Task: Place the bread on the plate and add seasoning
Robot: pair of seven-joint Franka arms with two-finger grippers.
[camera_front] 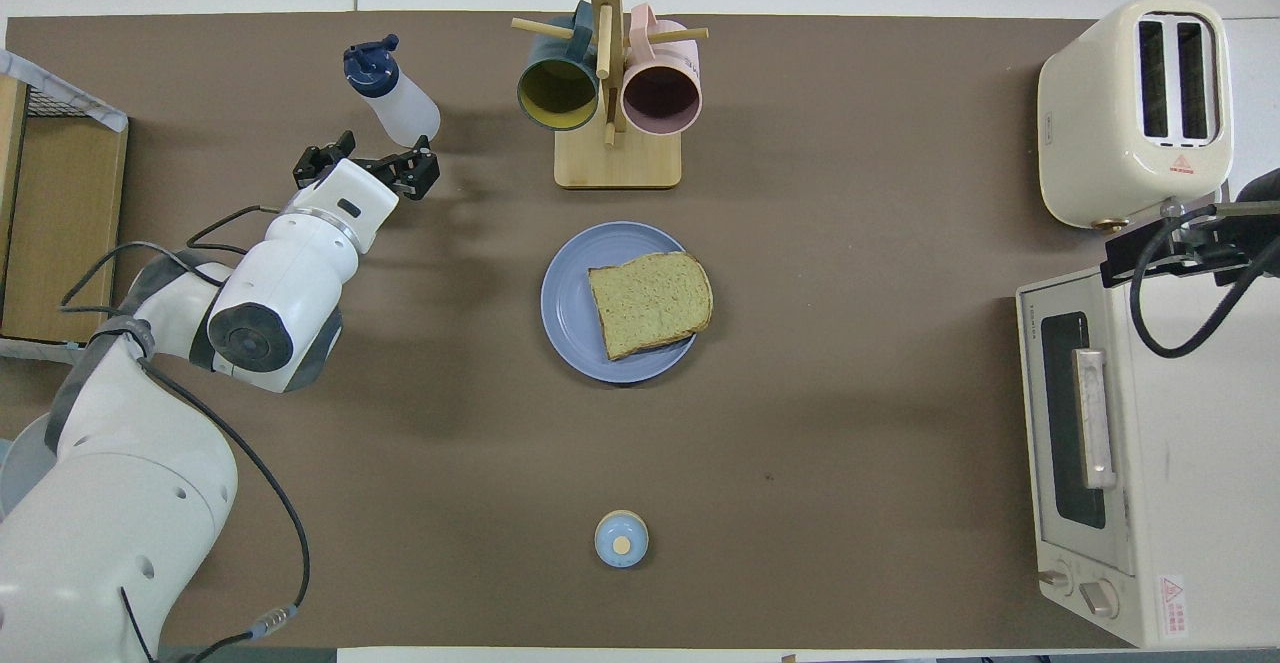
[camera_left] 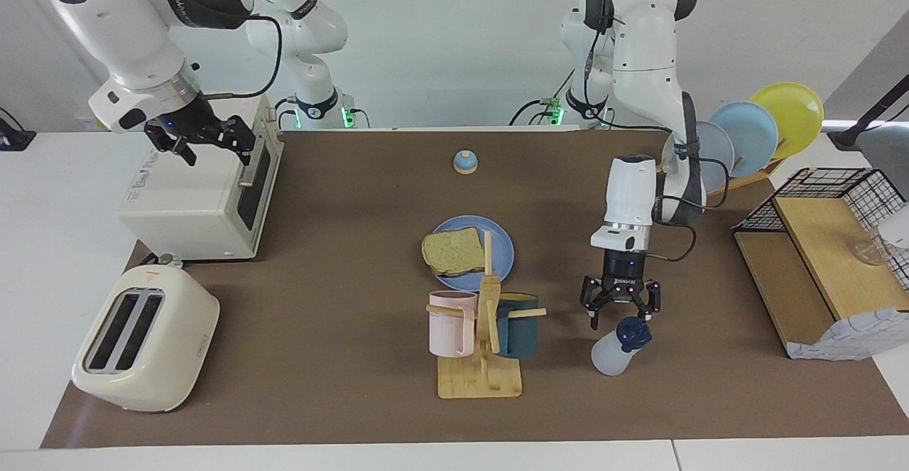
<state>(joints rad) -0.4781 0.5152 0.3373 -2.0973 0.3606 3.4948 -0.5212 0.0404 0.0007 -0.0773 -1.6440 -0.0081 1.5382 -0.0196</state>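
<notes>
While the bread (camera_front: 650, 303) lies on the blue plate (camera_front: 570, 318) at the middle of the counter (camera_front: 850, 423), the seasoning bottle (camera_left: 616, 349) stands upright on the counter, beside the mug rack (camera_front: 608, 83) toward the left arm's end. Left claw (camera_left: 620, 305): fingers spread wide, empty, low beside the bottle and clear of it. Right claw (camera_left: 202, 138): open, empty, waiting over the toaster oven (camera_front: 1130, 453). Toaster (camera_front: 1135, 108): at the right arm's end, farther from the robots than the oven. Bell (camera_front: 621, 539): nearer the robots than the plate.
</notes>
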